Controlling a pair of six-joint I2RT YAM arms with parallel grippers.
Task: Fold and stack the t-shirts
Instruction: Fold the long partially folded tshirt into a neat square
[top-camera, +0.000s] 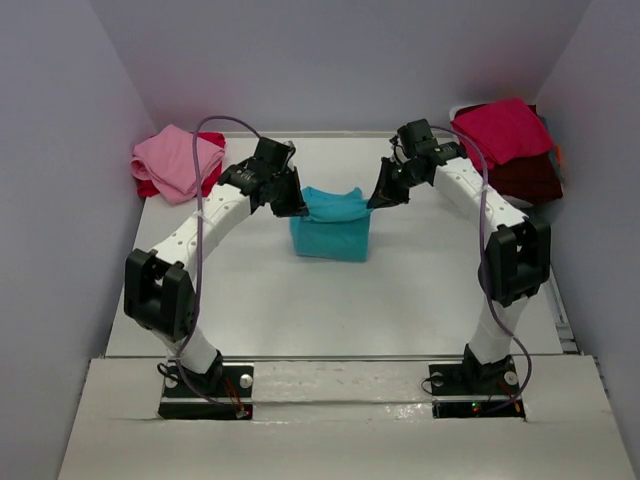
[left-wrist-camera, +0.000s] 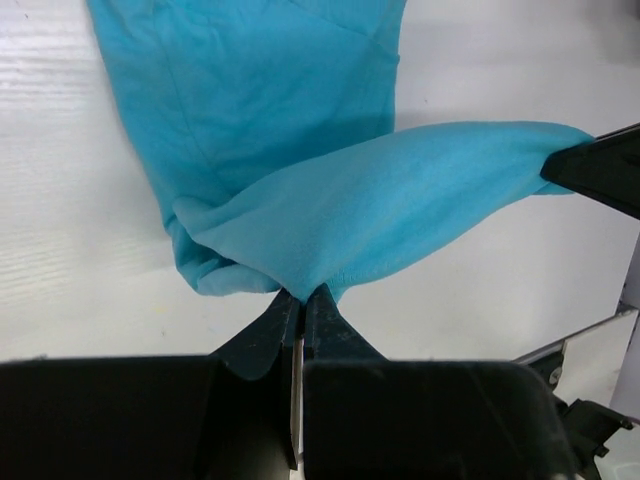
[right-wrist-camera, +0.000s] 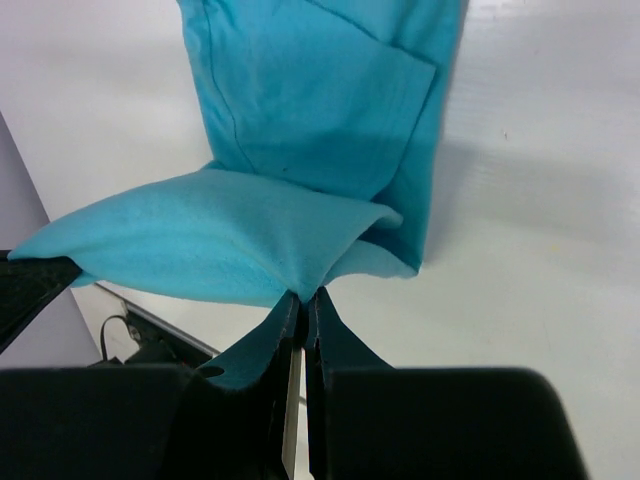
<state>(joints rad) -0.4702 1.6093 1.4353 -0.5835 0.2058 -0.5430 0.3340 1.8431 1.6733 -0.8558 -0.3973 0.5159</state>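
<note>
Turquoise t-shirt, soft, light and limp, lies partly folded mid table, near edge lifted by left gripper and right gripper, each clamped shut on a corner; corners look the right hold, middle likely sags.

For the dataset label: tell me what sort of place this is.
Probably a robot lab test cell: white table boxed by plain grey walls, left arm and right arm bolted at its edge.
</note>
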